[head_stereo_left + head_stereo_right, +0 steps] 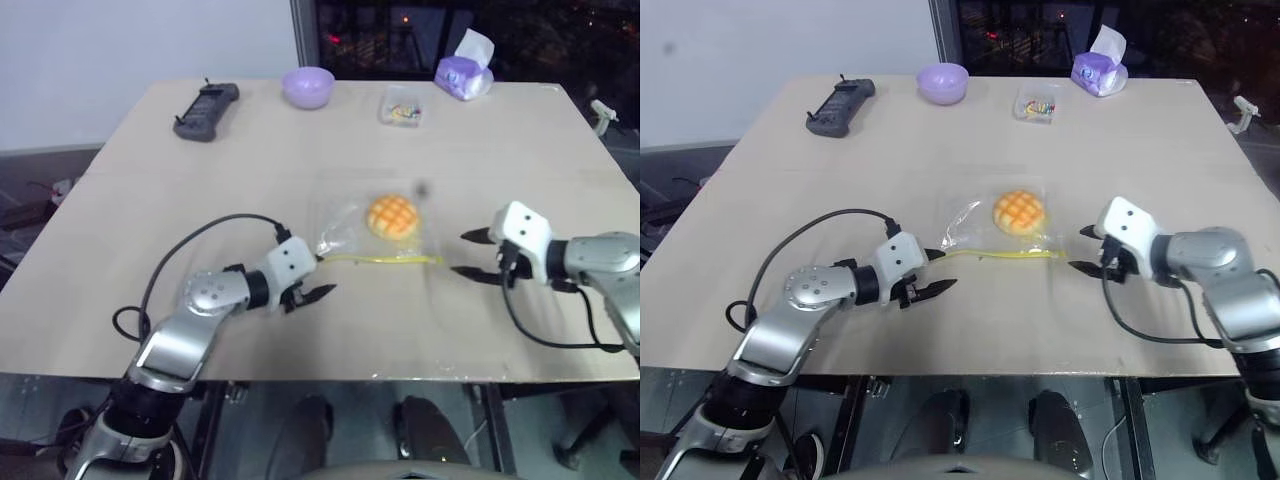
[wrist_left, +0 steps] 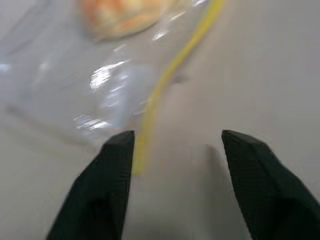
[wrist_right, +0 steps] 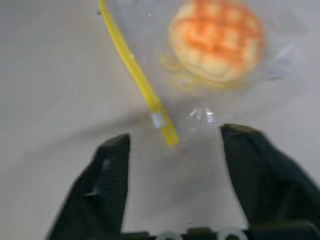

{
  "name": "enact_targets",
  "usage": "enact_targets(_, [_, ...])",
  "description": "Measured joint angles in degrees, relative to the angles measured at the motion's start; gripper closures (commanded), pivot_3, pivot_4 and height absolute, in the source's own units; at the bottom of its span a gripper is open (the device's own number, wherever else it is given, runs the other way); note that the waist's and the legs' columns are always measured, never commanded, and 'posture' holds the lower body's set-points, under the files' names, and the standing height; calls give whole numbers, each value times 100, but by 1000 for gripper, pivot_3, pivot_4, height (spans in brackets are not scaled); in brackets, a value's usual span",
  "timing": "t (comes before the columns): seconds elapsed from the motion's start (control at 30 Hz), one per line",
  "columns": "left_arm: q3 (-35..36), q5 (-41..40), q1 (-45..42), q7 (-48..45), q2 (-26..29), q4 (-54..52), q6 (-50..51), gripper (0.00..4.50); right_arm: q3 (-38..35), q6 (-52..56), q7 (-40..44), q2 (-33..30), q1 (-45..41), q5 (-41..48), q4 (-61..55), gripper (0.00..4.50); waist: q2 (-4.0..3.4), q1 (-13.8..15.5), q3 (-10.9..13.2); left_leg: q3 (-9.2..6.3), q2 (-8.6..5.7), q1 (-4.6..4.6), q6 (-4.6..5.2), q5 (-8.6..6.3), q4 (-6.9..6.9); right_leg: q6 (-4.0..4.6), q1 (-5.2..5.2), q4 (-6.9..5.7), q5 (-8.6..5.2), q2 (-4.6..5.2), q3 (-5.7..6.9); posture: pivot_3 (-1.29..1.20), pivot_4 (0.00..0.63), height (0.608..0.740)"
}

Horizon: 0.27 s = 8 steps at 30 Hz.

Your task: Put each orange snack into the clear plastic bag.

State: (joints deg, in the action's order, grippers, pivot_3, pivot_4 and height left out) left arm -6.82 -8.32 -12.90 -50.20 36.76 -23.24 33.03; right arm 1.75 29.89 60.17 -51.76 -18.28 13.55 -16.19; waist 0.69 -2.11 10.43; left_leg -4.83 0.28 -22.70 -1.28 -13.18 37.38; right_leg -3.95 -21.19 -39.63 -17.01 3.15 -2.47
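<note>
We note the orange snack lying inside the clear plastic bag, left gripper at its 7 o'clock and right gripper at 4 o'clock, both spread wide, empty.

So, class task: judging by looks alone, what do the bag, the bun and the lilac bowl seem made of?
Clear plastic bag: thin glossy film; it crinkles and glints.
Bun: probably baked dough, matte, grid-scored crust.
Lilac bowl: smooth, faint sheen; plastic or ceramic.

Grid-topped orange bun inside flat clear bag
</note>
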Motion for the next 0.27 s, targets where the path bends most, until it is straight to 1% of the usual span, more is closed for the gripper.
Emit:
enact_targets(0.03, [180, -236, 30, -59, 8, -75, 200, 1824, -123, 78, 136, -44, 101, 202, -32, 1623, 0, 0, 0, -1, 3, -6, 0, 0, 0, 0, -5, -1, 1, -3, 1, 0, 150, 736])
enact_targets(0.07, [232, -286, 46, -79, 14, -99, 246, 1824, -154, 98, 175, -52, 130, 249, -42, 1623, 0, 1, 0, -2, 3, -8, 0, 0, -1, 1, -6, -2, 1, -3, 1, 0, 150, 736])
enact_targets(0.1, [686, -751, 211, -190, 90, -213, 538, 1824, -480, 103, 346, -53, 318, 590, 11, 1623, 0, -19, 0, 2, 6, -13, 0, 0, -3, 1, -11, -1, 1, -3, -3, 0, 150, 736])
enact_targets(0.13, [779, -822, 245, -210, 138, -222, 585, 1824, -556, 102, 373, -58, 351, 642, 47, 1623, 0, -23, 0, 4, 6, -12, 0, 0, -3, 1, -11, -1, 1, -3, -4, 0, 150, 736])
enact_targets(0.2, [1421, -1285, 485, -323, 237, -279, 822, 1824, -1064, -61, 571, -65, 544, 931, 412, 1623, 1, -23, 1, 8, 7, -15, 0, 0, -7, 1, -13, 8, 1, -3, -6, 0, 150, 736])
enact_targets(0.27, [2197, -1665, 1016, -477, 509, -332, 938, 1824, -1679, -336, 751, -106, 730, 1123, 1018, 1623, 1, -21, 1, 11, 7, -14, 0, -1, -12, 1, -10, 21, 2, -1, -8, 0, 150, 736])
